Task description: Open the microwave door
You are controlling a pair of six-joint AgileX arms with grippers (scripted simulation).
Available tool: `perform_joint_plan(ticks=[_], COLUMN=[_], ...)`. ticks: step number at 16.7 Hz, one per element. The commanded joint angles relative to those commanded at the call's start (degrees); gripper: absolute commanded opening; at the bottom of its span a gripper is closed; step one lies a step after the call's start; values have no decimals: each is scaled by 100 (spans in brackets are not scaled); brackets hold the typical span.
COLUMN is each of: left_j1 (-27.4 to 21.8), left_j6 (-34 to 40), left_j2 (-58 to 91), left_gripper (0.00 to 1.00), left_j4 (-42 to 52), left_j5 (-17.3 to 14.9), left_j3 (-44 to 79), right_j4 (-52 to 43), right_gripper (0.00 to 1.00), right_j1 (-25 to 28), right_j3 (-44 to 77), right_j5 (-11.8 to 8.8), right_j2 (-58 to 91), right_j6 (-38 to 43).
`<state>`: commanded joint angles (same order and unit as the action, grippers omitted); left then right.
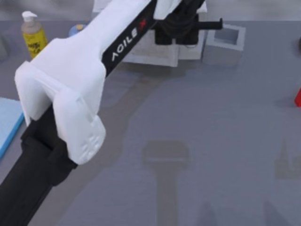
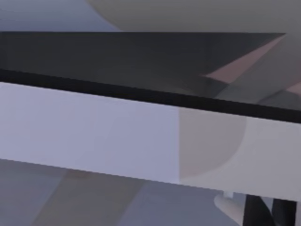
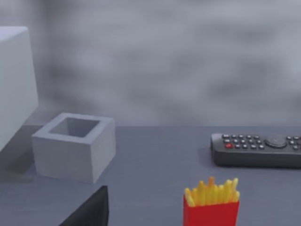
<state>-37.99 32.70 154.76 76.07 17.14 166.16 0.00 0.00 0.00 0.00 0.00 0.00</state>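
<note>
Left claw (image 1: pixel 181 28) reaches the microwave (image 1: pixel 155 54) at the tabletop's (image 1: pixel 211 117) far edge; whether its fingers are apart cannot be told. Right arm unseen.

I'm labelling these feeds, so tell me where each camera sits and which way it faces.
Top view: above the table, looking down; left arm reaches to the microwave.
Left wrist view: on the left arm, pressed close to a pale panel.
Right wrist view: low, facing the grey cube, remote, fries.
Shared: the cube, in top and right wrist.
</note>
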Motion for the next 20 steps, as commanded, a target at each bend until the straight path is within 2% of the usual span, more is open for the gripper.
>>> perform_joint_plan(ticks=[8,16,20], left_j1=[-42,24,33], left_j6=[-38,-490,-592], left_j2=[-113,-1386,-1674], left_gripper=[0,0,0], left_j4=[-172,-1387,-1676], left_j5=[-30,-198,-254], left_j3=[-233,-2736,-3195], right_j4=[0,0,0], right_gripper=[100,100,100], right_j1=[0,0,0], right_j3=[0,0,0], right_j5=[0,0,0], right_j2=[0,0,0], right_j6=[0,0,0])
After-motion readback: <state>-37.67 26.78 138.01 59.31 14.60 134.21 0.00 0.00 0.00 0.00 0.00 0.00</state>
